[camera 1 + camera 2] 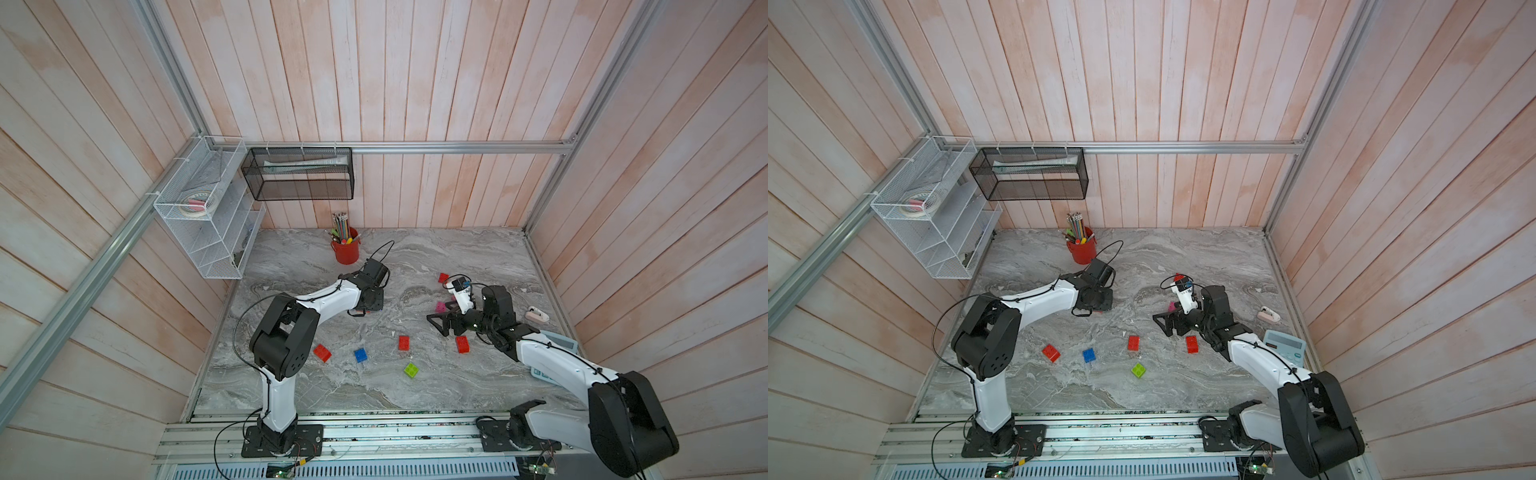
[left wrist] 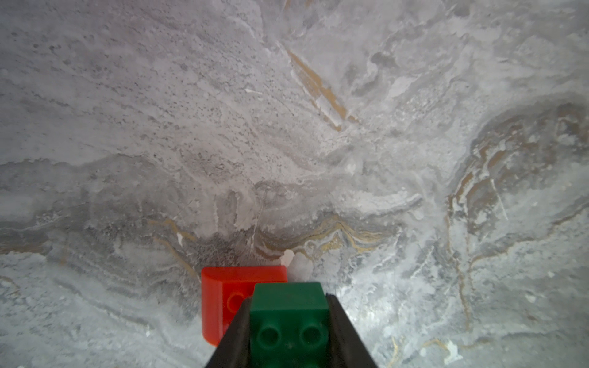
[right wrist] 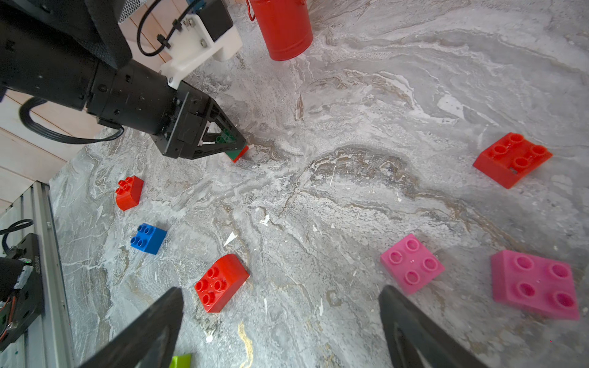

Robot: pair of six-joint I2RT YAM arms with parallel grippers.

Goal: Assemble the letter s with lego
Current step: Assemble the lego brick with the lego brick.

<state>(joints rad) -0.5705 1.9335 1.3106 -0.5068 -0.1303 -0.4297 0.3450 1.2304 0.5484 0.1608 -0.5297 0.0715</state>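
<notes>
Lime brick (image 3: 181,360) cut by edge; red brick (image 2: 220,286) half behind green brick (image 2: 288,302).

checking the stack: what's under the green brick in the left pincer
A red brick, sticking out to one side with one stud showing. The green brick and the shut left pincer cover the rest, so the joint between them is hidden.

No legible text, labels, numbers; calculator (image 1: 1284,344) markings too small.
</notes>
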